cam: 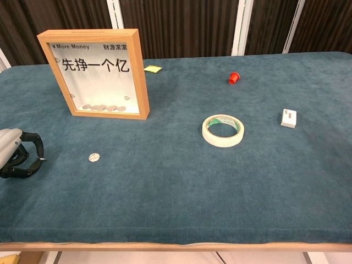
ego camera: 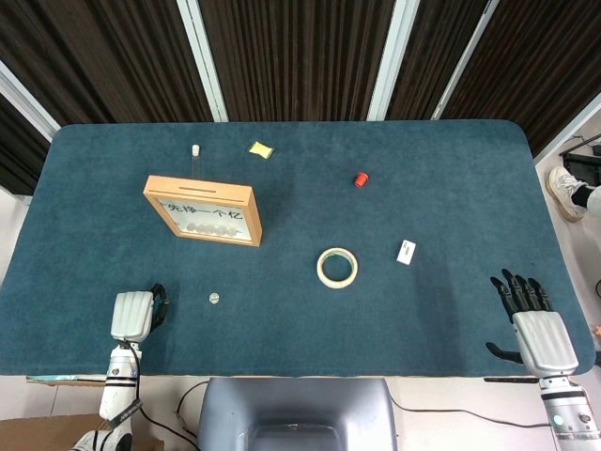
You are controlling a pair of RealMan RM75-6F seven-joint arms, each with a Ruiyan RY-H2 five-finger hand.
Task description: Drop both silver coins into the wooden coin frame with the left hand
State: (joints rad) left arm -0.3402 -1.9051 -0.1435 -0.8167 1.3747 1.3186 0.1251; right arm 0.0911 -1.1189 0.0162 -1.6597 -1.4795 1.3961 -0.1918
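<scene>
Upright wooden coin frame (cam: 93, 74) with glass front stands far left on teal felt table (cam: 176, 192) — coins heaped at its base. Small round silver coin (cam: 94, 158) lies flat nearer front edge. Left hand (cam: 17, 158) rests at left edge, dark fingers (cam: 34, 144) curled. White tape roll (cam: 223, 130) mid-table — red cap (cam: 234, 78) beyond.

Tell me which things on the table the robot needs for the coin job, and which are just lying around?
For the job:
- small round silver coin
- upright wooden coin frame with clear front
- left hand, fingers curled

Just lying about:
- cream ring of tape
- small red cap
- small white block
- yellow scrap
- right hand
</scene>
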